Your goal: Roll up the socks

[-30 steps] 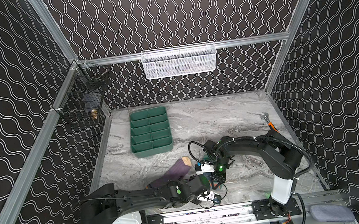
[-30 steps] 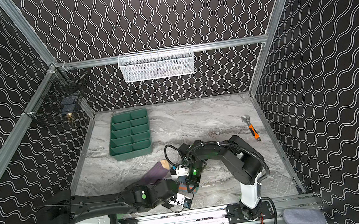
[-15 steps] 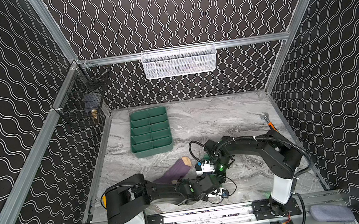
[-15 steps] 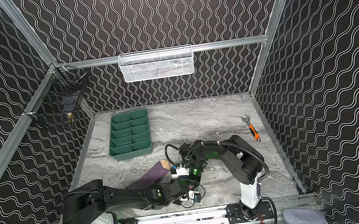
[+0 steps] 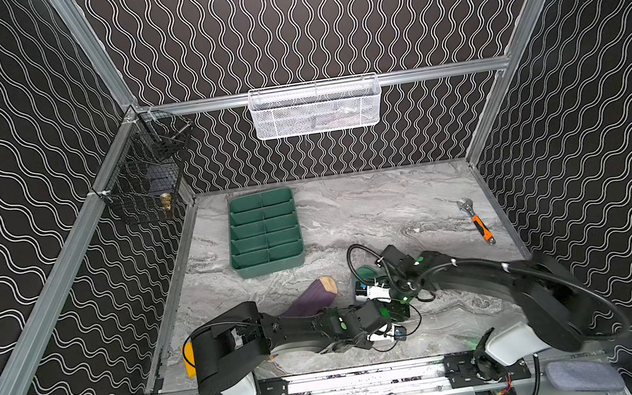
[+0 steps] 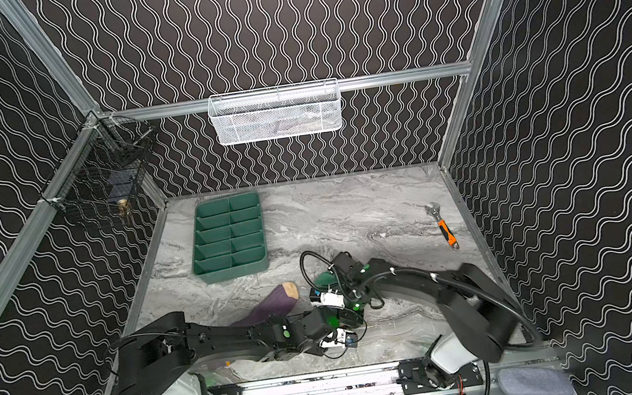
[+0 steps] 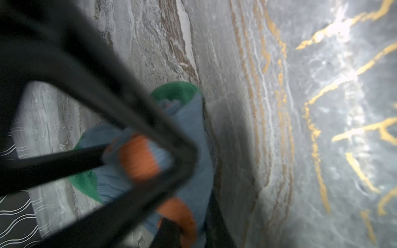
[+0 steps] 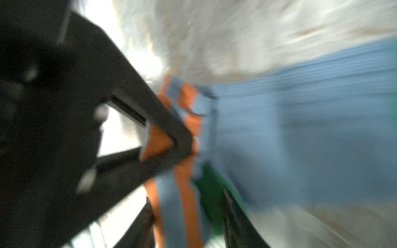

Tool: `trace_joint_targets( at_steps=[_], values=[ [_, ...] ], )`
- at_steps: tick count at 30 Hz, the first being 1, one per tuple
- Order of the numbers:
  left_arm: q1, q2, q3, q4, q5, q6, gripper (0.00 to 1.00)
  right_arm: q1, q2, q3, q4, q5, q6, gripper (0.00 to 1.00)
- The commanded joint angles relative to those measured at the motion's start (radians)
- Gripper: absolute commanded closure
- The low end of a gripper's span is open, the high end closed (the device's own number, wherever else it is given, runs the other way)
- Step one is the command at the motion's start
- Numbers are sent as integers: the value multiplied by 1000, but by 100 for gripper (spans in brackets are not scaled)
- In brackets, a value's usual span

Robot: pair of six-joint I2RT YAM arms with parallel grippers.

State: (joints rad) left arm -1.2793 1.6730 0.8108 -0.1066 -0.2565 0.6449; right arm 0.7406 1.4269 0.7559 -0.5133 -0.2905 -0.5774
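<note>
So the left gripper (image 7: 182,189) is pinching the blue sock (image 7: 193,128) at its orange stripes, mid counter (image 5: 349,210) near the front edge. The right gripper (image 8: 204,169) has its jaws spread around the same sock, though the view is blurry. The purple sock (image 5: 311,298) lies just beside it, toward the left edge.
</note>
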Motion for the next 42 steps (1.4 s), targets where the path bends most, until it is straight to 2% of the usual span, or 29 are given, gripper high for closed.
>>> trace_joint_targets(
  at_steps=[1,4,7,9,12,13,15,16,20,23,28,34,36,38,41,42],
  values=[
    [26,18,4,-166,171,-23,100,-13,-130,-53,208,163,49,44],
    [75,33,61,-239,240,-38,100,-26,-285,-110,322,307,110,41],
    [129,66,147,-355,345,-58,100,-47,-441,-151,450,562,166,34],
    [156,91,196,-425,409,-65,100,-54,-547,-174,553,779,195,26],
    [191,128,253,-492,481,-76,100,-57,-705,-196,659,945,235,18],
    [204,145,275,-516,512,-76,100,-57,-753,-190,649,947,273,17],
    [233,190,318,-563,563,-92,100,-56,-865,-172,599,919,377,7],
    [243,212,341,-587,584,-100,100,-56,-910,-167,578,897,422,6],
    [281,291,408,-654,652,-135,100,-55,-1082,-198,526,626,465,8],
    [305,334,429,-671,655,-161,100,-56,-1152,-247,555,489,494,10],
    [346,408,469,-696,621,-203,100,-56,-1085,-189,358,425,434,16],
    [386,483,546,-702,617,-220,100,-25,-795,-127,92,448,288,32],
    [389,502,573,-708,624,-217,100,66,-720,-113,68,563,261,33],
    [392,531,607,-724,623,-216,100,244,-673,-132,113,771,198,32],
    [397,562,643,-740,640,-216,100,481,-608,-230,314,1081,-2,30],
    [398,569,649,-742,643,-217,100,526,-580,-265,397,1164,-88,28]
  ],
)
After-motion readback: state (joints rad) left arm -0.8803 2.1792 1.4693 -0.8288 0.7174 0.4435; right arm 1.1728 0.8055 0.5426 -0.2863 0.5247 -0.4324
